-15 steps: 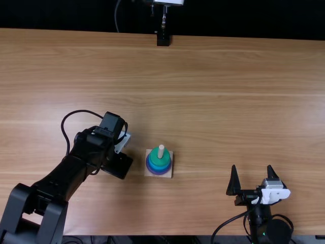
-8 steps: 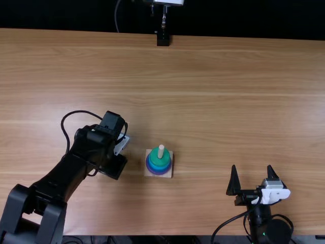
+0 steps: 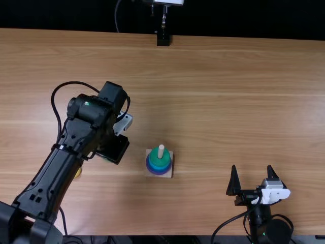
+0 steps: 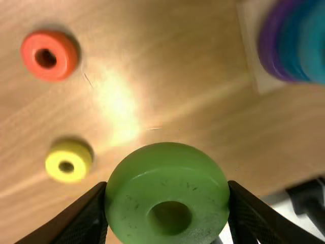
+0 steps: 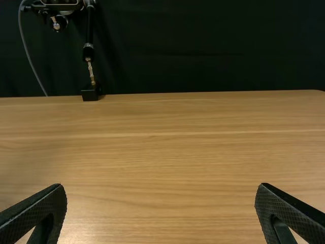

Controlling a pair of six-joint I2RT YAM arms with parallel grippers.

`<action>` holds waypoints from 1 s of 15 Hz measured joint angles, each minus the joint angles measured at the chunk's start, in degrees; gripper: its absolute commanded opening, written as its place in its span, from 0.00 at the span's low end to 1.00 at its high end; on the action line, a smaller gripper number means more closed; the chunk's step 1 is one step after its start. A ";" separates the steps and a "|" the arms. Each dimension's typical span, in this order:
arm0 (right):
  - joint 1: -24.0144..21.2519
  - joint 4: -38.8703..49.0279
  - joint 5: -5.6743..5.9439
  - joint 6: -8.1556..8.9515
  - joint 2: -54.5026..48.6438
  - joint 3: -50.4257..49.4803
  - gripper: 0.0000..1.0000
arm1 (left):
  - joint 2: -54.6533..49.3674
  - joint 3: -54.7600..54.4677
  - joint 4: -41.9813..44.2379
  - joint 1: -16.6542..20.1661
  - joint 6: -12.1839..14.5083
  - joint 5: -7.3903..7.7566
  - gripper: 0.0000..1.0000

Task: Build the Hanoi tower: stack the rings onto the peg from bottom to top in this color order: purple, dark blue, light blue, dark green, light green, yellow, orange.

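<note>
Your left claw [image 3: 114, 148] grips the light green ring [image 4: 167, 185], just left of the stack [image 3: 159, 163] of purple, blue and dark green on its peg [image 3: 161, 150]. Your right claw [image 3: 252, 166] stands wide at near right. The yellow ring [image 4: 66, 161] and orange ring [image 4: 50, 56] lie on the bench [image 3: 228, 96].

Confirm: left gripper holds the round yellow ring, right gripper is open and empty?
Wrong ring colour: the left wrist view shows the left gripper holding the round light green ring. The right gripper is open and empty, as stated.
</note>
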 measured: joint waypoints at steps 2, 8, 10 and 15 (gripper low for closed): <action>0.02 0.00 0.00 -0.02 0.00 0.00 1.00 | 0.07 7.02 -5.79 -1.18 -0.02 0.22 0.00; 0.00 -0.02 0.00 0.02 0.00 0.00 1.00 | 4.92 20.44 -7.10 -7.63 -3.50 0.46 0.00; 0.00 0.00 0.00 -0.02 0.00 0.02 1.00 | 6.47 23.34 -7.10 -9.46 -5.18 0.44 0.00; 0.00 0.00 0.00 0.00 0.00 0.00 1.00 | 8.50 26.10 -6.45 -12.85 -9.62 0.46 0.00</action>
